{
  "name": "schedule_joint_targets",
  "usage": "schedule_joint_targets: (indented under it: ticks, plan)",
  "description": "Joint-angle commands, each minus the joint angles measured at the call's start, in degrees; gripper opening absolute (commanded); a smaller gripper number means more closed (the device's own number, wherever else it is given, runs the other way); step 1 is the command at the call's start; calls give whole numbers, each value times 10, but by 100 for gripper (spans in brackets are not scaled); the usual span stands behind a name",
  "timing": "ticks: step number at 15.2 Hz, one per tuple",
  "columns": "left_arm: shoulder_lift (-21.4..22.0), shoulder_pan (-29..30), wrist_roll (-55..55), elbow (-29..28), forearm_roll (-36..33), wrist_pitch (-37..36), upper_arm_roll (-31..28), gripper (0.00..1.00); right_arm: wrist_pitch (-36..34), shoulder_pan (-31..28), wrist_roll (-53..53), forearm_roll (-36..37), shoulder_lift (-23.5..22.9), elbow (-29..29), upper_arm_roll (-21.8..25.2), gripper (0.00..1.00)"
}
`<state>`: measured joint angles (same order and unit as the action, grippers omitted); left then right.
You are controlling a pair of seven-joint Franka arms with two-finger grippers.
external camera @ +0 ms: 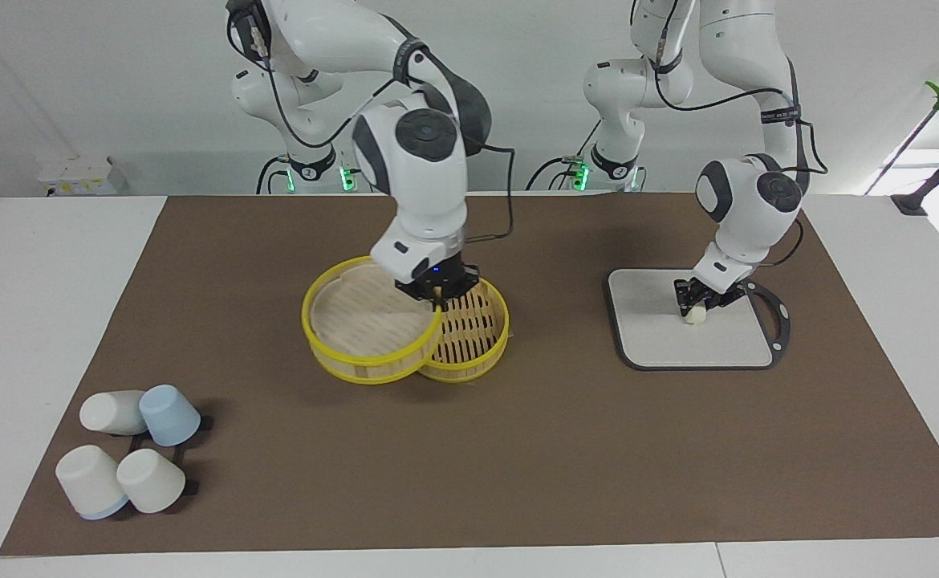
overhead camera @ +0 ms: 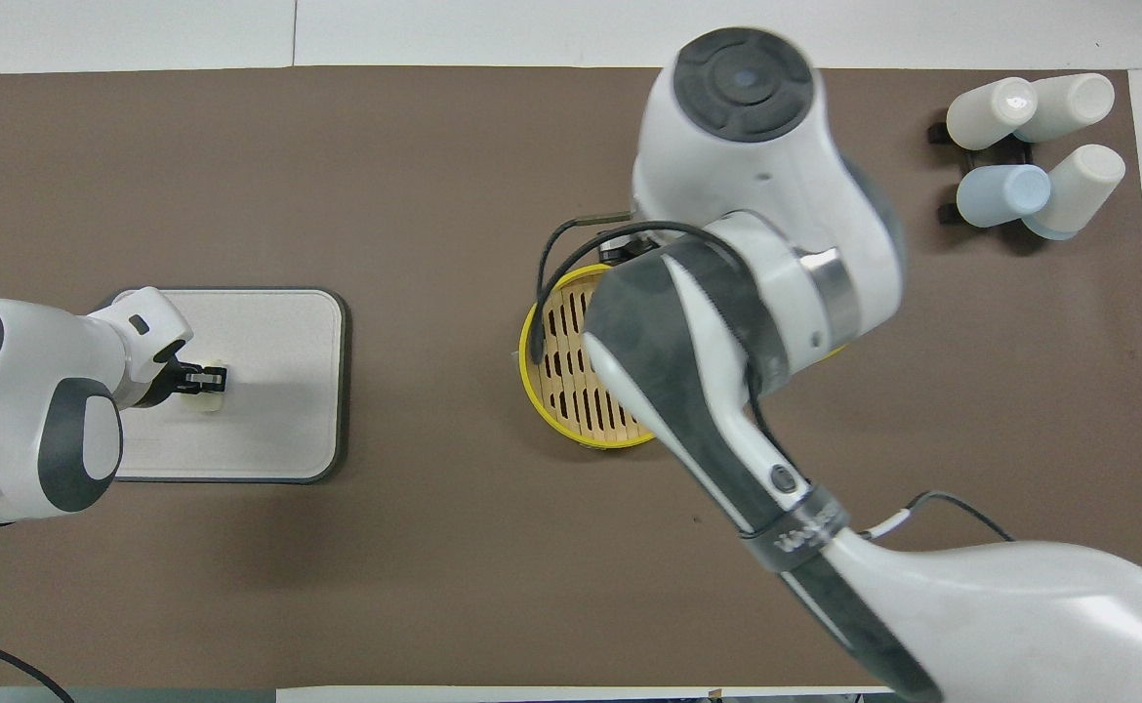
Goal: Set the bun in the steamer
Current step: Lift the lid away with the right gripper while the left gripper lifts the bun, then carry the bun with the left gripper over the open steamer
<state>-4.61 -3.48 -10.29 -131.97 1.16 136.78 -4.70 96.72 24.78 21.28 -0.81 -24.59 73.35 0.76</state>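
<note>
Shells: glossy white, rounded, on both arms.
Joint caps: dark grey discs, circular, on wrist housings.
Elbow covers: dark grey panels, black band with small white lettering.
Cables: black, looped along links to wrists.
Bases: green indicator lights, numbered round labels.
Left gripper (external camera: pixel 701 305): black.
Right gripper (external camera: pixel 437 293): black, small blue light above.

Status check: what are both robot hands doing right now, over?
Left gripper down on bun on board. Right gripper holds lid tilted off steamer.
</note>
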Motion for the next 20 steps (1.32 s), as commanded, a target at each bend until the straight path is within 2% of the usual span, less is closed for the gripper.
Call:
schedule_joint_targets:
  ticks: [1,3,7,12,14,16,20]
  plan:
    - [2,0,-3,42,7,-61,-2,34,-31,-42,-78,-7,36,6,-5,0]
    - [-2,-7,30,95,20,-120,0,34,-46,-76,-106,-8,46,6,-8,0]
    - [-41,-92,188,234,31,-223,-1,34,-49,-91,-115,-37,50,6,-5,0]
    - [-80,-221,371,330,39,-233,-1,34,-49,-97,-128,-37,52,6,-4,0]
    - [-87,-268,418,342,52,-208,-1,34,-48,-98,-130,-35,53,7,-4,0]
    - [-88,-316,446,332,60,-152,-1,34,-49,-100,-138,-37,53,7,-4,0]
    - [-109,-367,464,313,60,-97,0,34,-50,-101,-138,-36,53,7,-4,0]
